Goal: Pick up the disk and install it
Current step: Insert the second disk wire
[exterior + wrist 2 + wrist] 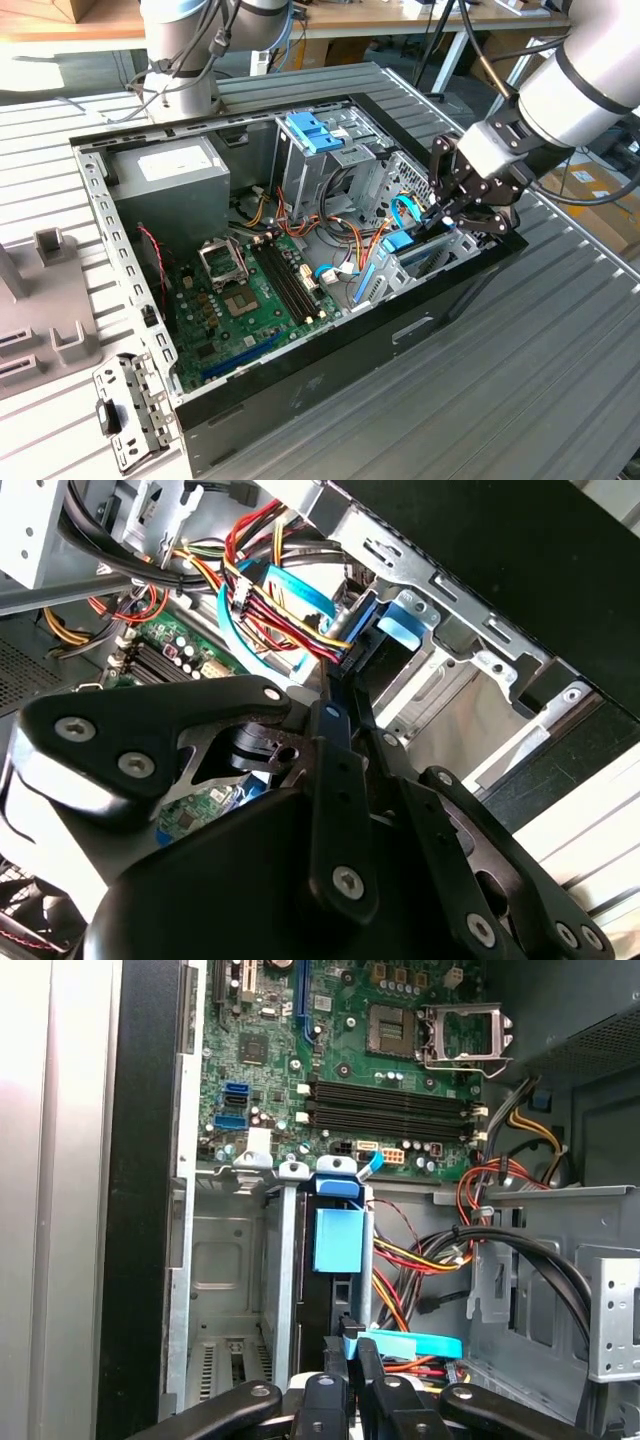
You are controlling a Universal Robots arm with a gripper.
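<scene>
Open computer case [300, 400] lies on its side on a ribbed metal table [560, 380]. Arm reaches in from the exterior view's right, black gripper [462, 212] down at the drive bay [440, 250] by the case's front edge. The disk [338, 1260] stands on edge in that bay, seen as a dark slab with a light blue carrier along its top, directly beyond the fingertips in the first wrist view. Fingers [352, 1355] are drawn close together on the disk's near edge, clamped on it as far as the first wrist view shows. In the second wrist view the gripper [338, 715] points at the same blue-edged slab [362, 630], with red, yellow and black wires [285, 600] and a flat blue cable [300, 590] just beside it. Motherboard [250, 290] sits past the bay; gray power supply [170, 180] at the far corner; blue latch [312, 130] on top of the metal cage [330, 170], well apart from the gripper.
</scene>
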